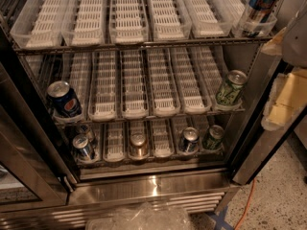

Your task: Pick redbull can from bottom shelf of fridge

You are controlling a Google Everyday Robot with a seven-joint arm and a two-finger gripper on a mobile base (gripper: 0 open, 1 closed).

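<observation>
Judging by its slim metal body, we expect the redbull can (84, 148) to be light, rigid if full, smooth and perhaps slick with cold. It should also tip easily, being tall for its base. It stands upright in the leftmost lane of the bottom shelf (161, 140), near the front lip, with its silver top towards us. We would take it across the middle of the body, below the shoulder, squeezing only as hard as holding needs, since a thin wall may dent.

Behind it in the same lane sits a dim shape that we cannot make out. The dark door frame (36, 133) runs just beside its left flank, so side room looks tight there. Further right on the same rack stands a second slim can (189, 141) much like it, between a copper-brown can (138, 145) and a green can (213, 137).

One rack up, the fatter Pepsi can (63, 99) sits above the left lane. Headroom seems short, so we judge a level approach from the front to be safer than one from above.

The fridge (153, 188) stands open. The gripper (284, 97) is at the right edge, outside the fridge and about level with the middle rack, well apart from the bottom shelf. We cannot tell how far open it is, and we see no can in it.
</observation>
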